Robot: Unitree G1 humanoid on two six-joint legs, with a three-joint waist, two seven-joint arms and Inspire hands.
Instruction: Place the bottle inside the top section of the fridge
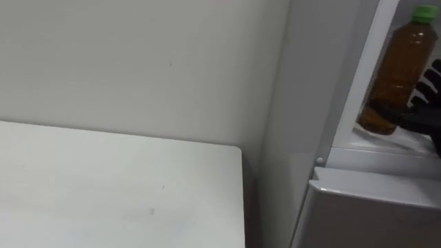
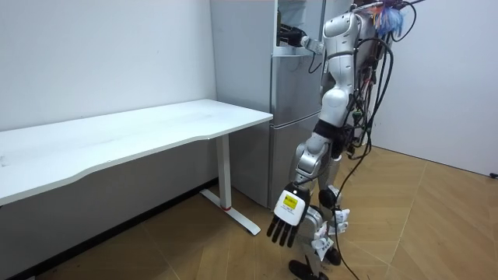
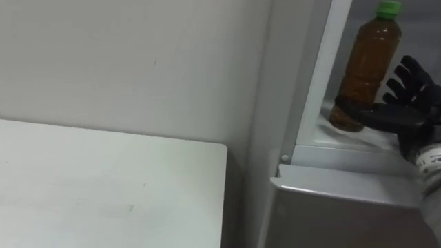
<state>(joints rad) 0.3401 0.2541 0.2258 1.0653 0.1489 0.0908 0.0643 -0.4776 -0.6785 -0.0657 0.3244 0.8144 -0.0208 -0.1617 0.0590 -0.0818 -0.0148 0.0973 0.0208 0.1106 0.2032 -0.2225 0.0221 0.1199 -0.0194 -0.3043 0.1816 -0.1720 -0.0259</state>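
Note:
A bottle (image 3: 362, 65) of brown drink with a green cap stands upright on the white shelf (image 3: 358, 140) of the open upper fridge compartment; it also shows at the right eye of the pair as the bottle (image 1: 400, 69). My right hand (image 3: 402, 109) reaches in from the right, just beside the bottle, fingers spread and straight, thumb stretched toward the bottle's base. Its fingers are not curled round the bottle. In the room view I stand facing the grey fridge (image 2: 292, 101) with the right hand (image 2: 289, 34) inside it, while my left hand (image 2: 286, 222) hangs open by my leg.
The shut lower fridge door (image 3: 344, 189) juts out below the shelf. A white table (image 1: 103, 186) stands against the wall on my left, its corner close to the fridge side. Wooden floor lies behind me in the room view.

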